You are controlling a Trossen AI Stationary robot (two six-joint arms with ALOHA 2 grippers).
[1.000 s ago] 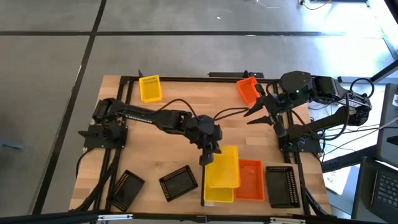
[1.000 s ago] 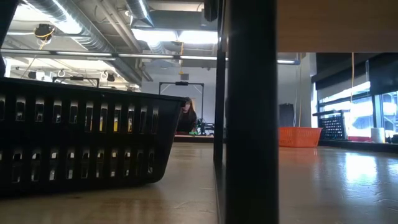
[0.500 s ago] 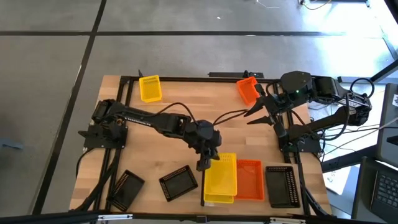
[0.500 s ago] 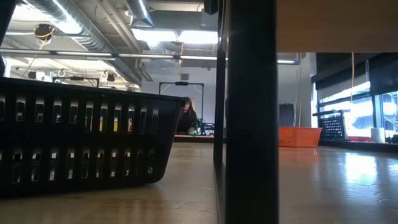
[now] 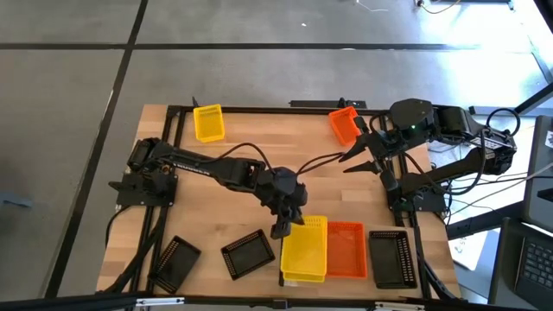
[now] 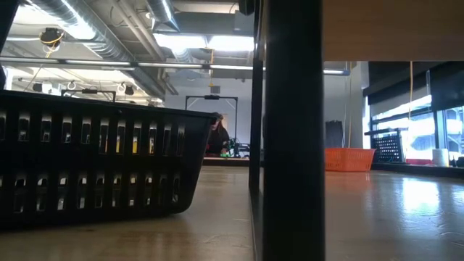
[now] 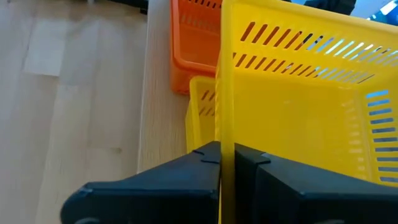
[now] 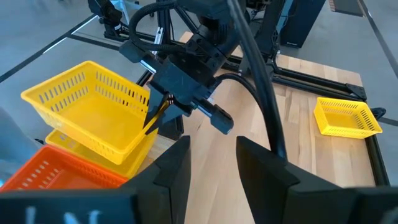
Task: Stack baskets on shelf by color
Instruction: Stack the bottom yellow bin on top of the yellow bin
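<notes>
My left gripper [image 5: 282,228] is shut on a yellow basket [image 5: 304,248] and keeps it tilted over a second yellow basket [image 8: 127,155] that sits on the pale shelf board [image 7: 158,118]. An orange basket [image 5: 346,249] and a black basket [image 5: 389,257] stand beside it on the shelf. Loose on the table are two black baskets [image 5: 248,253] [image 5: 175,262], a yellow basket [image 5: 207,121] and an orange basket [image 5: 344,126]. My right gripper [image 5: 349,161] waits open near the far right of the table, touching nothing. My left gripper pinches the held yellow basket's side wall at its rim [image 7: 226,140], near the far left corner, with one finger inside the basket and one outside. The fingers slant down from the table's left and far side. The basket is tilted above the lower yellow basket; whether they touch I cannot tell.
The low view is filled by a black basket [image 6: 94,167] and a dark upright post [image 6: 290,130]. Black frame rails run along the table's far edge and both sides. Bare wood lies in the table's middle and left. A person sits far off in the room.
My left gripper has carried the yellow basket toward the table's near edge, so it now covers more of the yellow basket on the shelf. It has stayed shut on the basket. My right arm has kept still.
</notes>
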